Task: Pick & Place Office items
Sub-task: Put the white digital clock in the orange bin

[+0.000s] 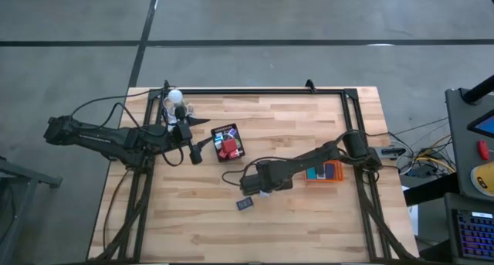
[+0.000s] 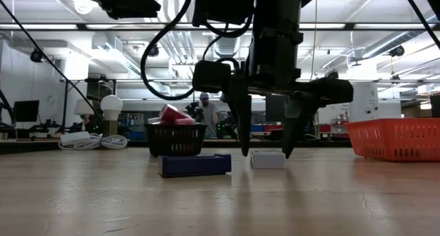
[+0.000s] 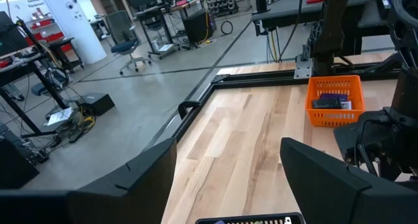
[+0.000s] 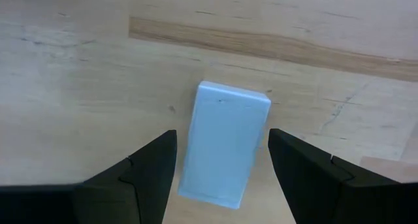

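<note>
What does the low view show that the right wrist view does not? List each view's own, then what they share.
Only the low view: the black mesh tray holding red pieces, a dark blue block lying on the table, the orange tray, a person far behind. Only the right wrist view: the white block's full top face and the wood grain around it. Both: the right gripper, open, straddling that white block, not touching.

Pale-blue block (image 4: 224, 144), dark-blue flat rectangle (image 2: 195, 164), orange tray (image 2: 397, 139), black mesh tray (image 2: 176, 138).
</note>
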{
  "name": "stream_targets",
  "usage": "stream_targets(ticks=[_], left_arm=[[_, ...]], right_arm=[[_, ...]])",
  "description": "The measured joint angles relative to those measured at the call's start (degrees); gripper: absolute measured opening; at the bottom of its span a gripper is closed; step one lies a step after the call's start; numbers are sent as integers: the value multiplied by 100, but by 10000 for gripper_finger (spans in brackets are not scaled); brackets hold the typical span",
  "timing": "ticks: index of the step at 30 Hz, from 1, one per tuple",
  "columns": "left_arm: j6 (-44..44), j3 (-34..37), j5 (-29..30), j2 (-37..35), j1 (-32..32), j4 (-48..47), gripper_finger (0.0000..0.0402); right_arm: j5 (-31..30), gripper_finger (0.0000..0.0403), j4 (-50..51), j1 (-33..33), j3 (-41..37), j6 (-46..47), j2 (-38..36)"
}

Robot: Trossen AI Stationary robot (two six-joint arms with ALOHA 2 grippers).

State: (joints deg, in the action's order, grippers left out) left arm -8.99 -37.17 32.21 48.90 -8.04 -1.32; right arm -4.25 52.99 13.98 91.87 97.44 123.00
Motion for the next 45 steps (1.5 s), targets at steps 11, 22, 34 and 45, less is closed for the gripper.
stream_targets(ticks=[11,22,34,45], left_arm=[[-2,1,-2,1,0,-1,275],[-2,0,0,1,0,-1,275],[0,2,0,1,-1,-2,275],[0,0,-2,0,1,-2,275]], right_arm=[[23,225,-136,0,-173,53,0],[20,223,-280,0,-316,23,-15],[22,180,-235,0,-324,-1,-15],[22,163,-217,0,-325,-31,-19]])
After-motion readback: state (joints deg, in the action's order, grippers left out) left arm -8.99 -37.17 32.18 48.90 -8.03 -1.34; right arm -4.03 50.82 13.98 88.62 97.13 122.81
